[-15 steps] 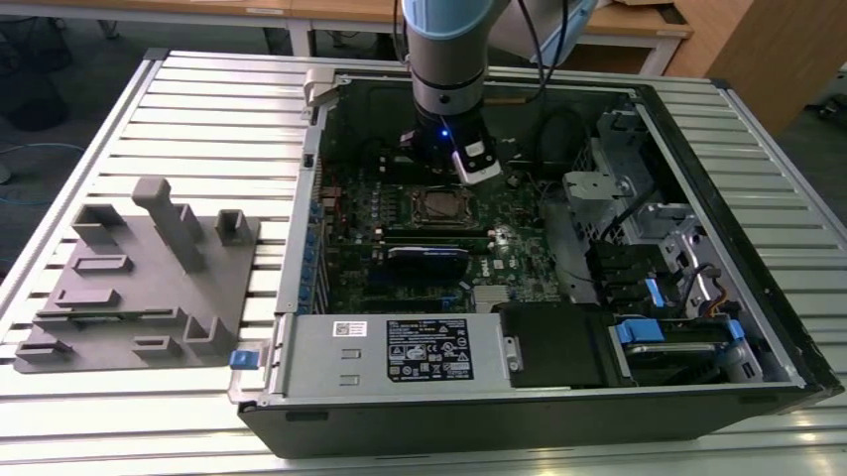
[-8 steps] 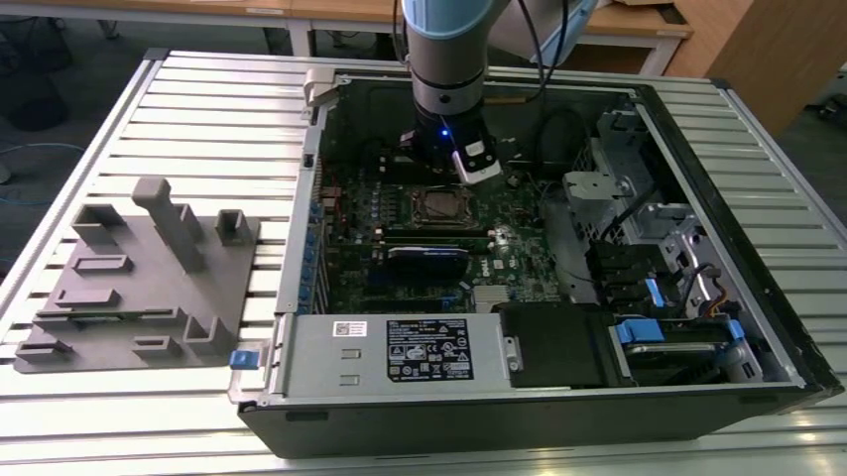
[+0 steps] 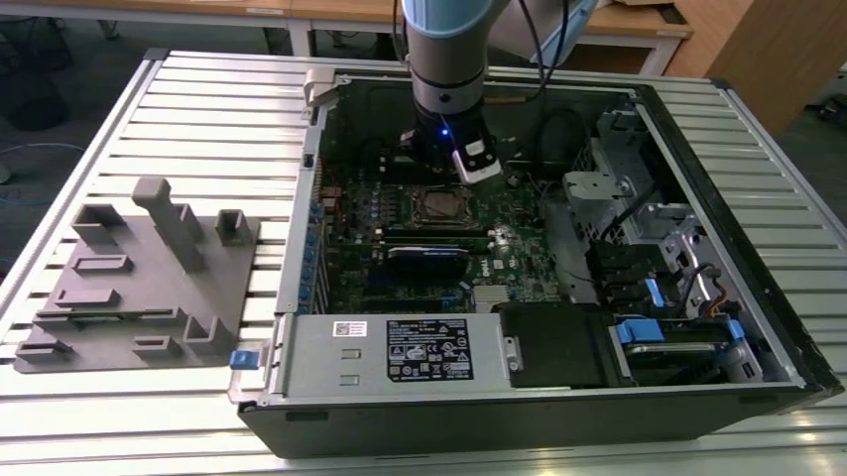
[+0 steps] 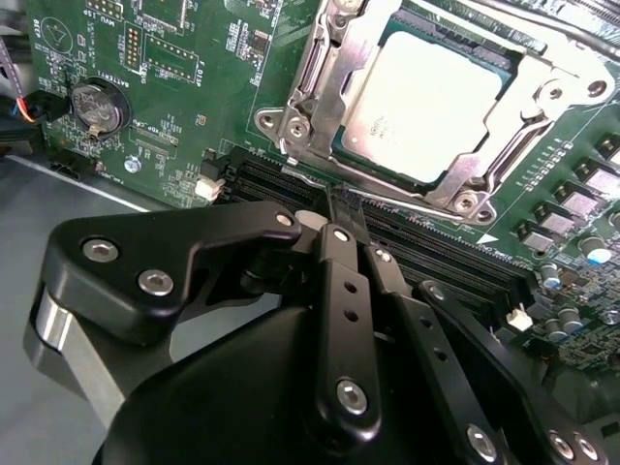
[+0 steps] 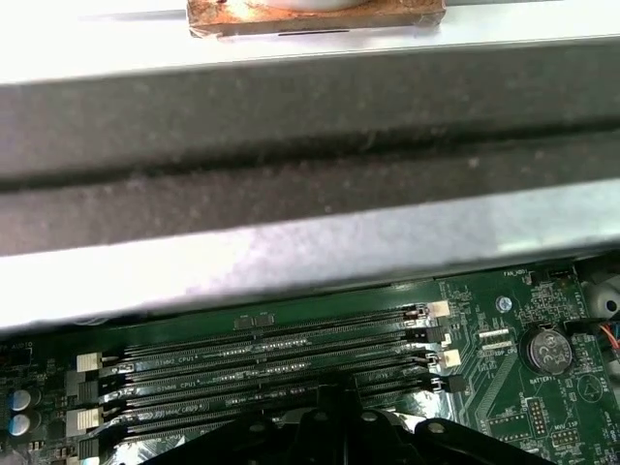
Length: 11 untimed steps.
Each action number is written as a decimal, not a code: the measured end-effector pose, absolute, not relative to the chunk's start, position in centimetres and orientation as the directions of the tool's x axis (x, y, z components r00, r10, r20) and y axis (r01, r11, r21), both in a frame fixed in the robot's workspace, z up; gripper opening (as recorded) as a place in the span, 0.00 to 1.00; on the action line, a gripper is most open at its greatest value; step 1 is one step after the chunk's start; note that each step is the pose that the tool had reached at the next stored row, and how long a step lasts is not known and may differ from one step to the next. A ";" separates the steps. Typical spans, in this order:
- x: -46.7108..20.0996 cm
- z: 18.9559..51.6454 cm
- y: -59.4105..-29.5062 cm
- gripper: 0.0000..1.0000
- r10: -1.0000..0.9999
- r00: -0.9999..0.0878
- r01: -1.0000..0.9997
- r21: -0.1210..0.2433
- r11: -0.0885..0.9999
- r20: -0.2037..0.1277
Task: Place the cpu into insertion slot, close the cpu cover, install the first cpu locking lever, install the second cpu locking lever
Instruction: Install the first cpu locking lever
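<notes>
From where I stand, the nearest thing in the second wrist view is the black, bolted linkage gripper (image 4: 341,218). Its slim black fingertips (image 4: 334,208) are pressed together with nothing between them, the tips resting at or just above the thin wire lever (image 4: 383,201) that runs along the near edge of the socket. Whether they actually touch it cannot be told.

Under the fingers lie the long black memory slots (image 4: 455,257), parallel to that socket edge; in the first wrist view the same slots (image 5: 262,363) run across the board in front of the fingertips.

Past them sits the insertion slot (image 4: 436,97), a square socket on the green motherboard (image 4: 145,116). The cpu (image 4: 426,102), a small flat square chip with a dull silver-grey top, lies flat inside it. The cpu cover (image 4: 325,92), a thin silvery metal frame with a cut-out centre, lies down around the chip, so seating and cover closing appear done.

Key relation: the socket lies directly ahead of the claw, across the lever, whose long axis runs crosswise to the fingers.

In the exterior view the pale blue-grey arm reaches down into the open black computer case (image 3: 741,327), gripper (image 3: 457,177) just behind the socket (image 3: 437,206). A grey moulded fixture tray (image 3: 133,288) sits well apart, toward the exterior view's left.
</notes>
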<state>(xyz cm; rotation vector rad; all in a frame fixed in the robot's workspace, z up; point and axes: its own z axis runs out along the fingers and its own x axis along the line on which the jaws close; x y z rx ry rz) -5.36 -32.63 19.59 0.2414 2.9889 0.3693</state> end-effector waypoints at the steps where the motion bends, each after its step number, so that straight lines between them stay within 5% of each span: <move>1: -5.4 19.6 -32.6 0.11 0.172 -0.980 0.143 0.251 0.957 -0.099; 11: -5.4 19.7 -32.6 0.11 0.173 -0.978 0.137 0.257 0.957 -0.120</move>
